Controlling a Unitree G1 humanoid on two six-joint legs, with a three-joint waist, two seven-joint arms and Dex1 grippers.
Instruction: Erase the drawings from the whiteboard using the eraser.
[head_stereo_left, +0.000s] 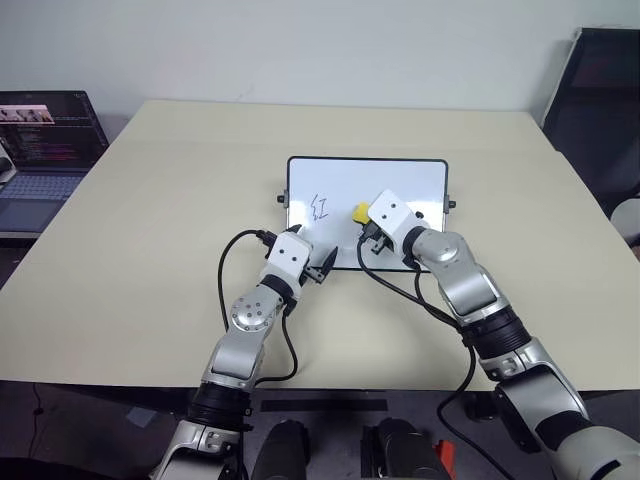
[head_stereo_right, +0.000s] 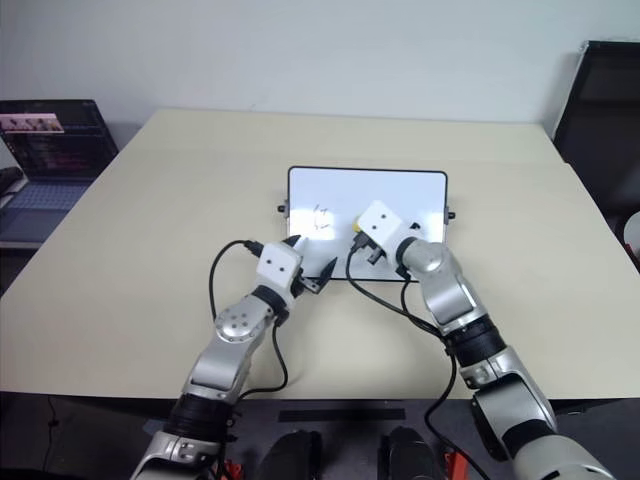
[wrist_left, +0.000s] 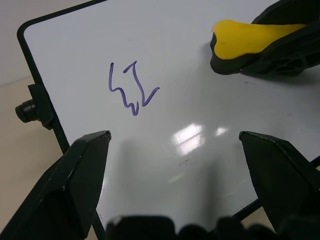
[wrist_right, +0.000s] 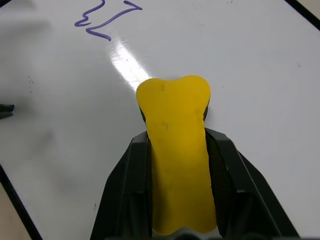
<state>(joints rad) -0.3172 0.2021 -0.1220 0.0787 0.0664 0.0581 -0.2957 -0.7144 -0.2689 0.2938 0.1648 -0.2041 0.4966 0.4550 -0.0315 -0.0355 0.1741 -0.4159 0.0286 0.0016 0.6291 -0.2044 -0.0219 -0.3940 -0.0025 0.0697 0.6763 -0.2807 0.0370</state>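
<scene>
By the lower edge of the whiteboard (head_stereo_left: 400, 178), which stands upright on the desk (head_stereo_left: 160, 200), the left claw (head_stereo_left: 322, 262) rests with its two black fingers spread wide, holding nothing. Just beyond it, toward the board's left side, sits the remaining blue drawing (wrist_left: 131, 90). Right of that mark, well apart from the left claw, the right claw (wrist_right: 176, 142) is clamped on the yellow eraser (wrist_right: 177, 150), whose front end presses against the white surface near the board's middle.
</scene>
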